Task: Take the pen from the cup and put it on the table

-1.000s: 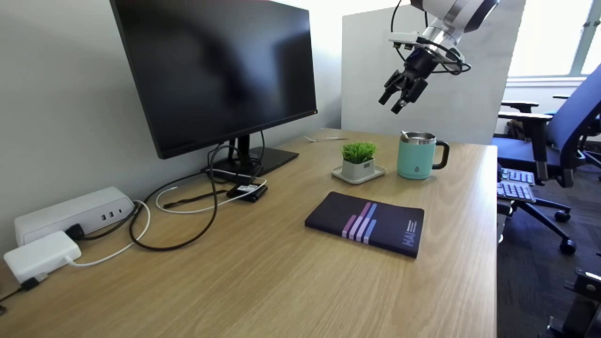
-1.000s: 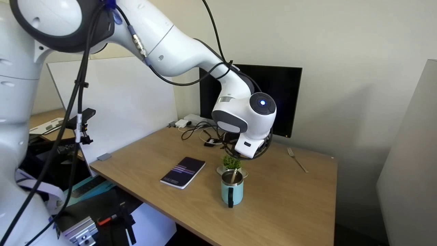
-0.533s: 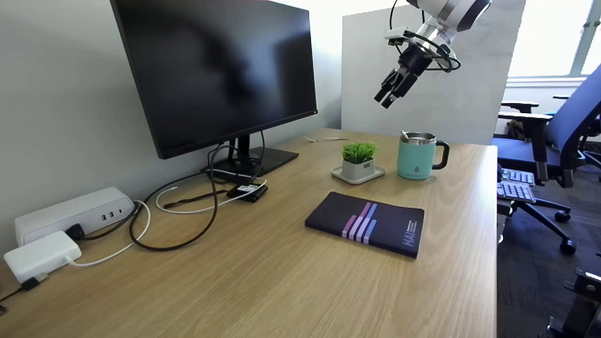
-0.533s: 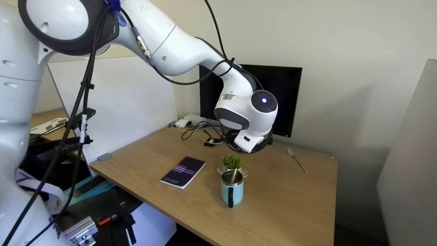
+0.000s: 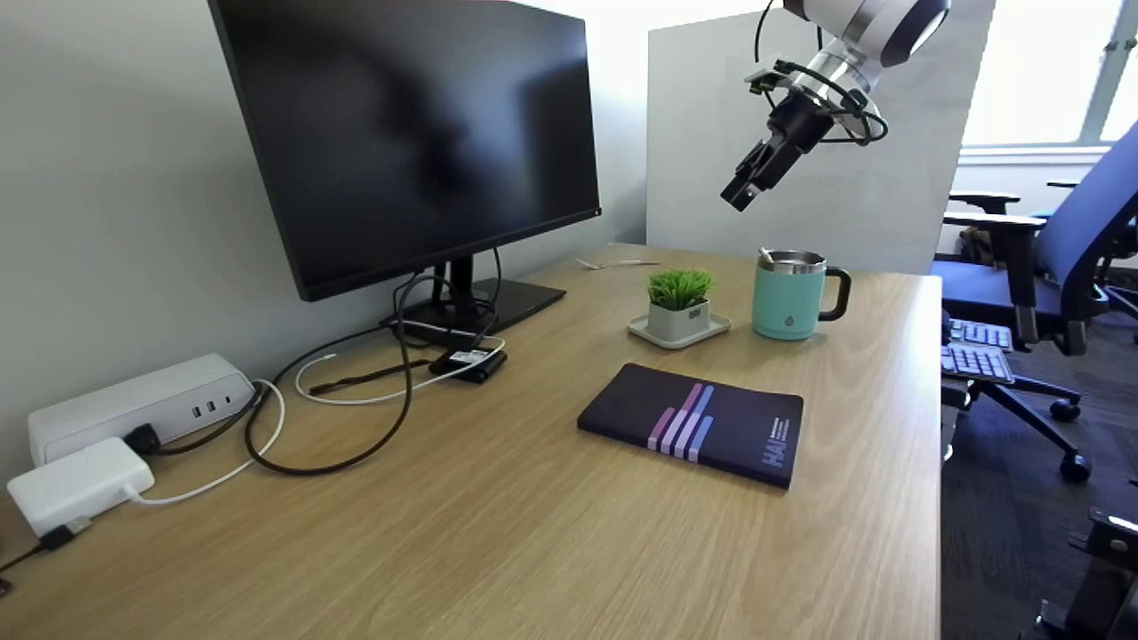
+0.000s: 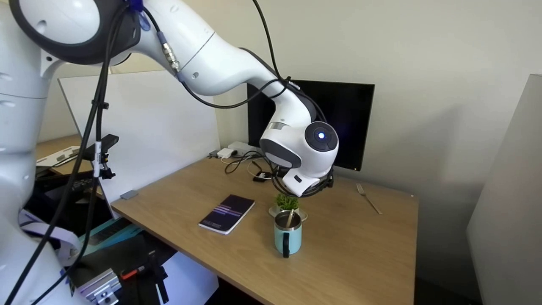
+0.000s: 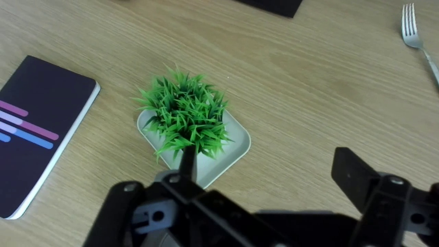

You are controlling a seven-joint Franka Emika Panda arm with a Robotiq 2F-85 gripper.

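Note:
The pen (image 5: 766, 255) stands tilted in the teal cup (image 5: 787, 307), its pale top sticking out over the rim. In an exterior view the pen (image 6: 290, 218) leans on the far side of the cup's (image 6: 295, 239) rim, with the handle facing the camera. The cup stands upright on the wooden table (image 5: 533, 516). My gripper (image 5: 735, 202) is in the air above and to the left of the cup, tilted. In the wrist view my gripper (image 7: 266, 152) has its fingers wide apart with nothing between them. Pen and cup cannot be made out in the wrist view.
A potted plant (image 5: 678, 289) on a pale tray (image 7: 236, 147) stands beside the cup, under one finger in the wrist view. A dark notebook (image 5: 702, 418), a fork (image 7: 411, 32), a monitor (image 5: 427, 133), cables and a white power box (image 5: 133, 400) are on the table.
The gripper swung slightly left and up, then back right and down, in an exterior view. Its fingers have turned about the wrist. Pen, cup and other objects have not moved.

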